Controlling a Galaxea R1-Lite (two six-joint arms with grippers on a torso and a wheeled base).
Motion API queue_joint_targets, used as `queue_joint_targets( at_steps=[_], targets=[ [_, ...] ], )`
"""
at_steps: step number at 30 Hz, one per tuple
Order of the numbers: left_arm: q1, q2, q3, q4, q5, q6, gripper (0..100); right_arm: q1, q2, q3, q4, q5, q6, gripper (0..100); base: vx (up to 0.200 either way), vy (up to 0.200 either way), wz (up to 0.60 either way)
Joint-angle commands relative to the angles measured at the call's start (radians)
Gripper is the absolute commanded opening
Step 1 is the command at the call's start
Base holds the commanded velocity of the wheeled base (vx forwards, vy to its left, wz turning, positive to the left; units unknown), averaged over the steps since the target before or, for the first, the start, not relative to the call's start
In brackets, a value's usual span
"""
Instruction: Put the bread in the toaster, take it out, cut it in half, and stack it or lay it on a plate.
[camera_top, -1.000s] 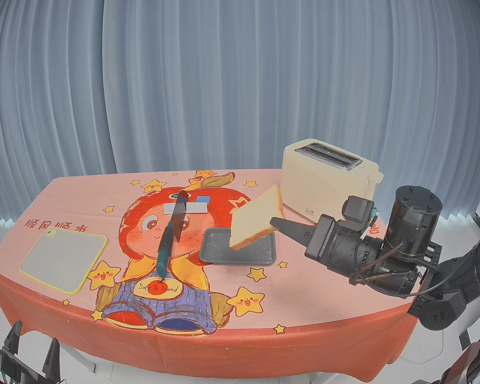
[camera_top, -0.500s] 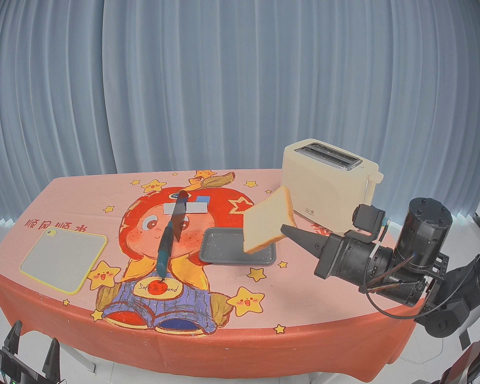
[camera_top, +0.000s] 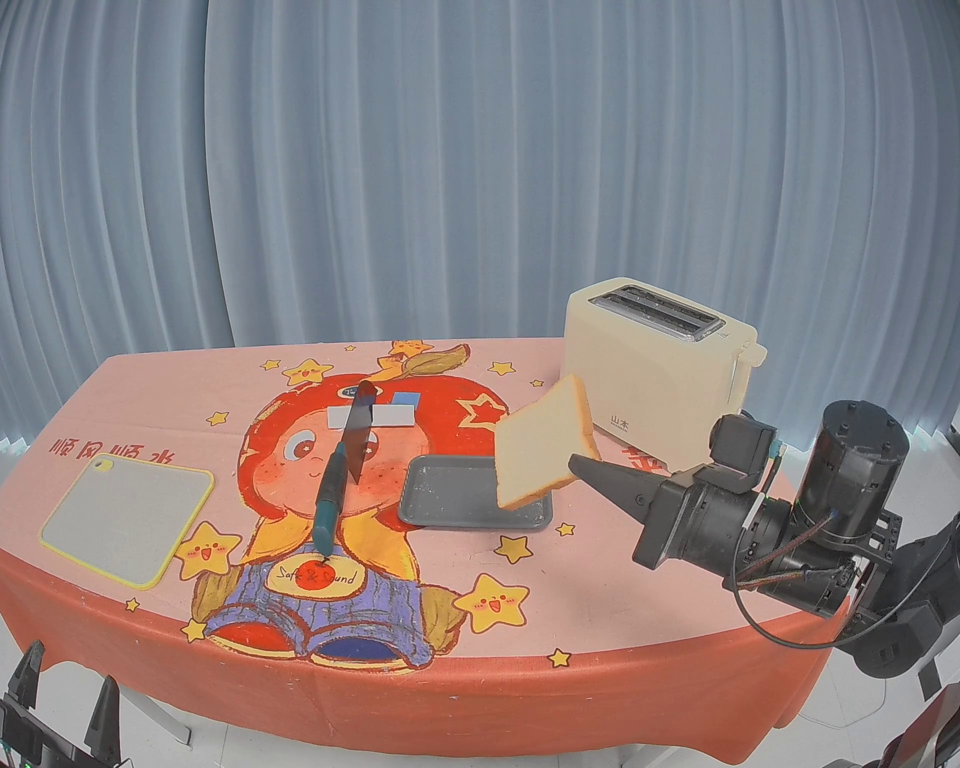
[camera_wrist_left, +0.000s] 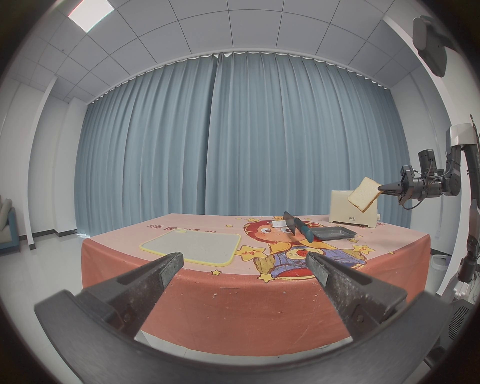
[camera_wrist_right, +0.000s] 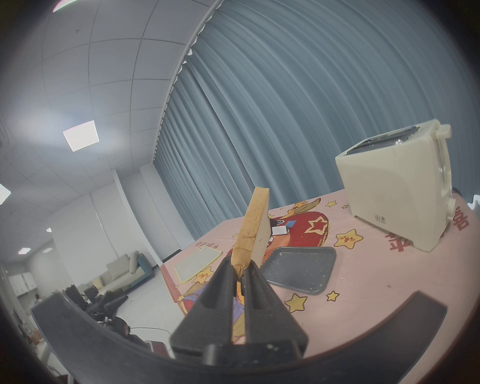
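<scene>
Head view
Right gripper (camera_top: 578, 463): fingers pressed together on the bread's lower right edge, with the arm over the table's right front corner.
Bread (camera_top: 541, 443): one slice, up in the air and tilted, clear of the table. It hangs between the tray's right end and the toaster's front.
Toaster (camera_top: 648, 372): cream, standing by the table's far right edge, slots facing up.
Tray (camera_top: 448, 492): dark and flat on the cloth near the table's middle.
Knife (camera_top: 330, 495): just left of the tray, teal handle toward the front edge, dark blade toward the far edge.
Board (camera_top: 125, 515): grey with a yellow rim, flat by the left front corner, well apart from the knife.
Table (camera_top: 620, 590): under a pink cartoon cloth.
Left gripper (camera_top: 65, 690): low, off the left front corner.

Left wrist view
Left gripper: fingers spread wide, facing the table's front edge.
Bread: far off, pinched by the right gripper, level with the toaster's top.
Knife: blade end sits higher than the handle. I cannot tell what props it.

Right wrist view
Right gripper: both fingers clamped on the crust, the slice standing on edge above them.
Tray: on the cloth beyond the fingers.
Toaster: apart from the bread, nearer the right edge.
</scene>
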Motion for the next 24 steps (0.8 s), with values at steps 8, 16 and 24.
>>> queue_joint_targets(
  at_steps=[8,16,24],
  targets=[
    [0.0,0.002,0.018,-0.001,0.0,-0.001,100,0.005,-0.023,0.013,0.0,-0.034,-0.054,0,0.0,0.0,0.0],
    [0.0,0.0,0.018,-0.001,0.0,-0.001,100,-0.005,-0.031,0.027,0.0,-0.036,-0.106,0,0.0,0.0,0.0],
    [0.0,0.0,0.018,-0.001,0.0,0.0,100,-0.005,-0.034,0.038,-0.002,-0.037,-0.141,0,0.0,0.0,0.0]
  ],
)
